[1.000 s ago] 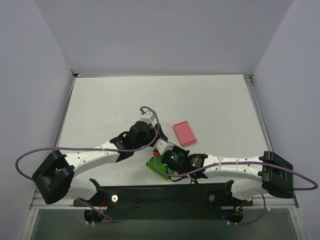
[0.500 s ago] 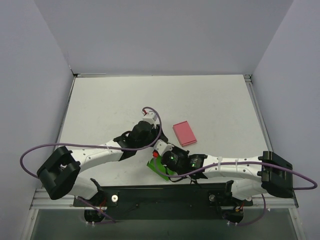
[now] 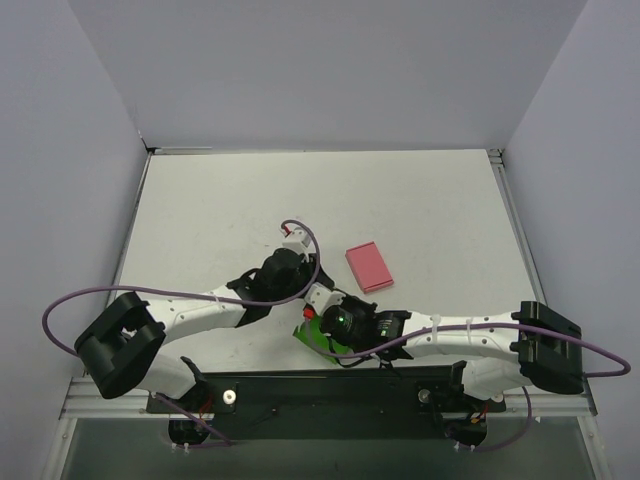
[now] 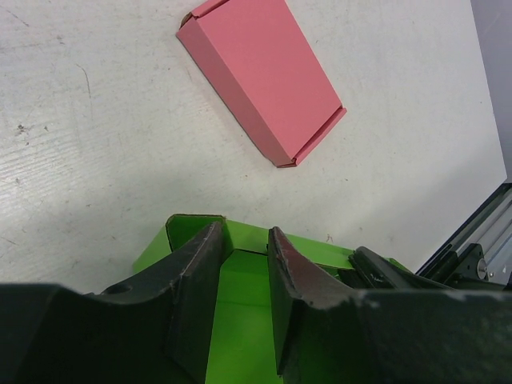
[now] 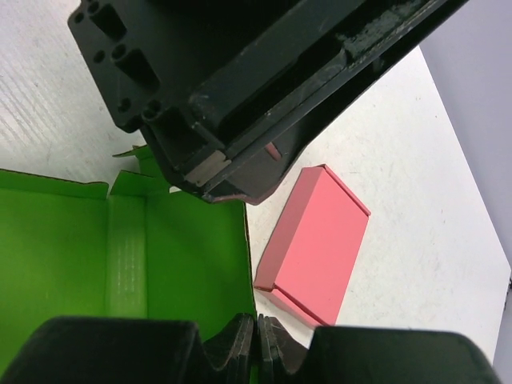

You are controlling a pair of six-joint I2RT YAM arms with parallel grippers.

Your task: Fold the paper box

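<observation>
The paper box [image 3: 312, 338] is bright green and lies near the table's front edge, mostly covered by both grippers. In the left wrist view my left gripper [image 4: 244, 238] reaches down into the paper box [image 4: 316, 250], its jaws a narrow gap apart with only the green floor showing between them. Its left finger [image 4: 196, 272] stands against an upright side flap. In the right wrist view my right gripper [image 5: 259, 324] is pinched on the thin edge of the paper box's [image 5: 184, 256] right wall. From above, the left gripper [image 3: 300, 300] and right gripper [image 3: 325, 312] meet over the box.
A flat pink box [image 3: 369, 267] lies just right of and beyond the green one, and shows again as the pink box [image 4: 264, 76] and pink box [image 5: 316, 240]. The black base rail [image 3: 330, 385] runs close in front of the grippers. Grey walls enclose the table.
The left gripper's jaws have drawn closer together. Both wrists have shifted slightly over the green box; the pink box has not moved.
</observation>
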